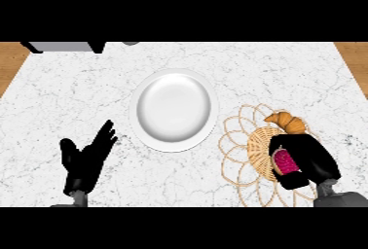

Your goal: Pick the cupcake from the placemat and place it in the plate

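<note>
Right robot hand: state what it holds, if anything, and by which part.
The right robot hand curls round the pink cupcake, gripping its sides over the placemat; its base is hidden.

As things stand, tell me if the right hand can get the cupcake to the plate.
Probably yes: the right hand is already curled round the cupcake, and the flat placemat lies between it and the plate.

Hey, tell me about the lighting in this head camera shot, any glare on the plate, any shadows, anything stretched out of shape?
Head view: lighting is even, with no hard shadows on the marble counter. The white plate has a soft bright patch at its centre, not harsh glare. It looks taller than wide, so the view stretches it. The right hand, curled round the pink cupcake, hides most of it.
</note>
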`<action>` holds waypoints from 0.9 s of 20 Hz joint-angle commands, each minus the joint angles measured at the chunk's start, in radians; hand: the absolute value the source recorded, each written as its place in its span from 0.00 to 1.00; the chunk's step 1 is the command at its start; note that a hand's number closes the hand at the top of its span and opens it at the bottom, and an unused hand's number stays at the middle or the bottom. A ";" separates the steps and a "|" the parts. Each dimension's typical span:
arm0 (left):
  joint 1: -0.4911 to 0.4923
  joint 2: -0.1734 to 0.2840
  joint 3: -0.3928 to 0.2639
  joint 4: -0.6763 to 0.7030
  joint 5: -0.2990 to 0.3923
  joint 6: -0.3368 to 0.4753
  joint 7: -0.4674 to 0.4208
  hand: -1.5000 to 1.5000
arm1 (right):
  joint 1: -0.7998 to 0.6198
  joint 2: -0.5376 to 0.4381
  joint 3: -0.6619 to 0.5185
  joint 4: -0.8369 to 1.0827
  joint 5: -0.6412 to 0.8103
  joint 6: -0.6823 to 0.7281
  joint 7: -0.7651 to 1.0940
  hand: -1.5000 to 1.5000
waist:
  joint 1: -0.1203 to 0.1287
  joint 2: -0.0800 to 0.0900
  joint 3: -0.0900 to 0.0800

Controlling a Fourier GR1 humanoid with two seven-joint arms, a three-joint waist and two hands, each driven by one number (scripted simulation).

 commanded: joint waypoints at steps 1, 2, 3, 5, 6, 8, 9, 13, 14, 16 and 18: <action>0.020 -0.016 -0.027 -0.015 -0.023 0.016 0.016 0.50 | -0.015 0.188 0.118 -0.125 0.106 -0.054 0.222 1.00 | 0.001 -0.001 -0.001; -0.012 -0.019 -0.029 -0.007 -0.023 0.014 0.019 0.50 | -0.059 0.316 0.207 -0.073 0.179 -0.107 0.315 1.00 | 0.026 0.000 -0.002; -0.008 0.004 -0.020 0.007 -0.011 -0.015 0.015 0.50 | -0.055 0.323 0.243 -0.070 0.159 -0.131 0.371 1.00 | 0.039 0.001 -0.003; -0.023 -0.007 -0.034 0.003 -0.015 -0.013 0.025 0.50 | -0.083 0.328 0.275 -0.042 0.155 -0.174 0.438 1.00 | 0.069 0.006 -0.002; -0.025 -0.015 -0.043 0.006 -0.018 -0.013 0.019 0.50 | -0.100 0.329 0.284 -0.043 0.159 -0.187 0.456 1.00 | 0.080 0.006 -0.003; -0.030 -0.014 -0.051 0.008 -0.016 -0.024 0.026 0.50 | -0.161 0.331 0.324 -0.065 0.181 -0.266 0.517 1.00 | 0.099 0.000 -0.002; -0.027 -0.010 -0.049 0.013 -0.022 -0.021 0.017 0.50 | -0.177 0.332 0.347 -0.078 0.197 -0.304 0.548 1.00 | 0.104 -0.005 -0.003; -0.027 -0.020 -0.068 0.032 -0.027 -0.029 0.022 0.50 | -0.264 0.334 0.412 -0.095 0.270 -0.432 0.717 1.00 | 0.108 -0.005 -0.005; -0.038 -0.015 -0.061 0.017 -0.023 -0.028 0.030 0.50 | -0.291 0.334 0.417 -0.089 0.290 -0.458 0.764 1.00 | 0.120 -0.007 -0.004; -0.041 -0.020 -0.064 0.027 -0.020 -0.031 0.035 0.50 | -0.326 0.334 0.434 -0.093 0.319 -0.533 0.857 1.00 | 0.115 -0.005 -0.003; -0.044 -0.021 -0.064 0.029 -0.026 -0.024 0.037 0.50 | -0.345 0.335 0.458 -0.093 0.338 -0.596 0.959 1.00 | 0.115 -0.005 -0.002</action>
